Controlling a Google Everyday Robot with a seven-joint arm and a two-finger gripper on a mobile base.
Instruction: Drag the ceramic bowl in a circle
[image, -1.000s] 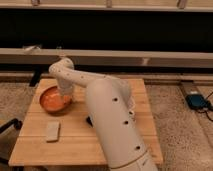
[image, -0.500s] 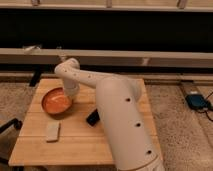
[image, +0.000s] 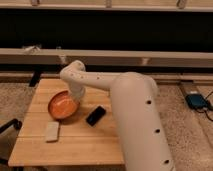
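The ceramic bowl (image: 61, 105) is round, shallow and orange with a glossy inside. It sits on the left half of the wooden table (image: 75, 145). My white arm reaches from the lower right over the table and bends down at the bowl's far right rim. The gripper (image: 75, 98) is at that rim, mostly hidden by the wrist. It holds the rim.
A flat black phone (image: 96, 115) lies just right of the bowl, close to its rim. A small pale block (image: 52, 131) lies in front of the bowl. A long bench and a dark wall run behind the table. A blue object (image: 197, 101) lies on the floor at right.
The bowl and the gripper have moved together a little toward the front and right, closer to the phone. The phone and the block have not moved.
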